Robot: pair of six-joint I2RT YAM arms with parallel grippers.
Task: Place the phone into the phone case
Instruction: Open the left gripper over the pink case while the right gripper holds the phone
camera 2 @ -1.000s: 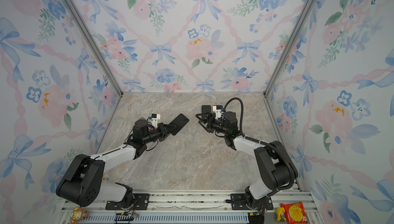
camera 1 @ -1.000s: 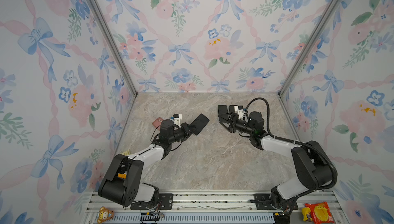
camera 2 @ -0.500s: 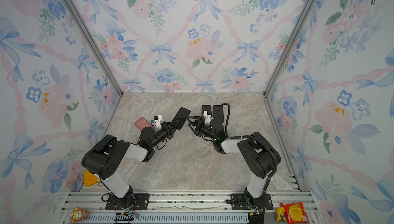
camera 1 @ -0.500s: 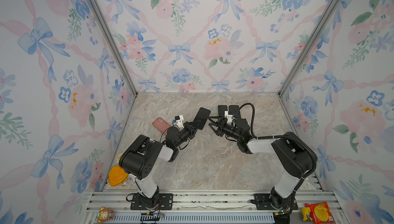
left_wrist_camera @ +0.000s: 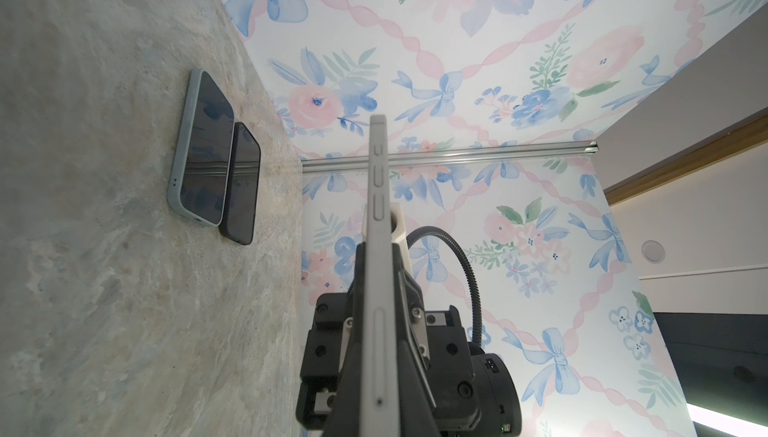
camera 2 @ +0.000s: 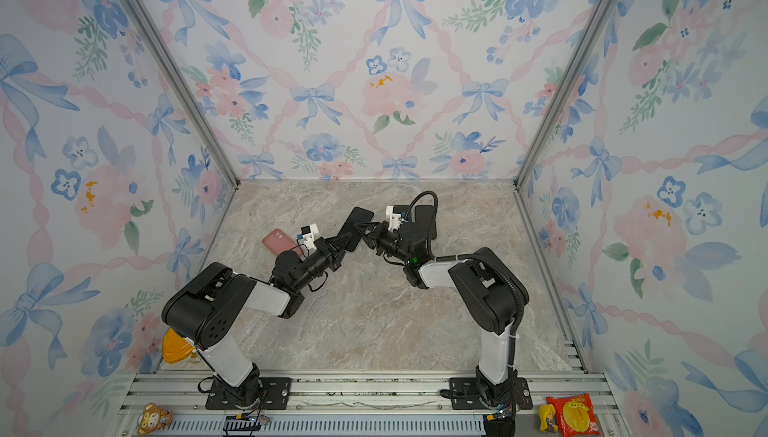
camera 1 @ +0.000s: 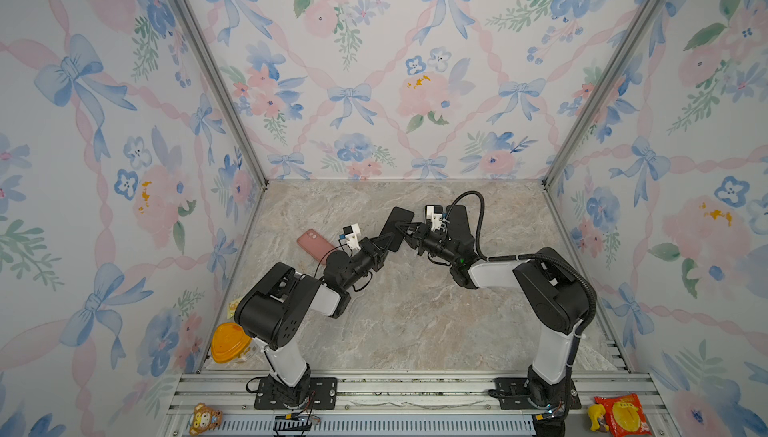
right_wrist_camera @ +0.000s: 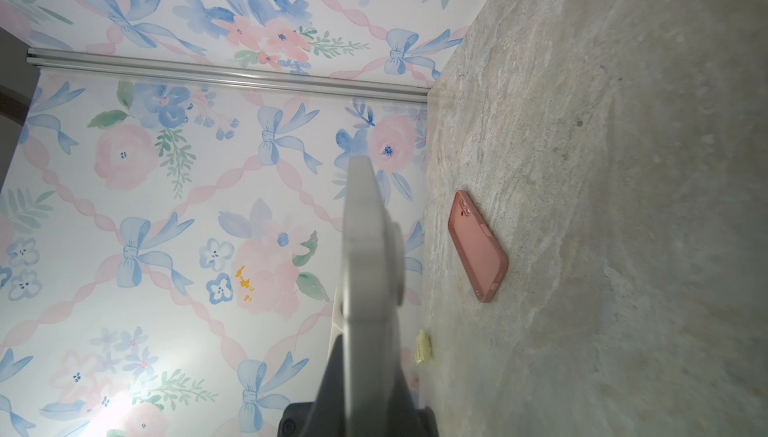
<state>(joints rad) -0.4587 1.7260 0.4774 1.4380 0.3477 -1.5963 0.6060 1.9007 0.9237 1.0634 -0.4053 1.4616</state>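
Left wrist view: clamping slim dark-screened, pale-edged phone aloft, edge-on, with left pincer at one end, right pincer at the other; mid-handover, seemingly; next, releasing one end, then right pincer laying phone on marbled surface between arms, left pincer moving to flat pink rubbery phone case beside its wrist.

From my feed I see walls papered with pink roses and blue bows on the left, right and far sides, aluminium posts in the far corners, a beige marbled tabletop, metal rails along its near edge
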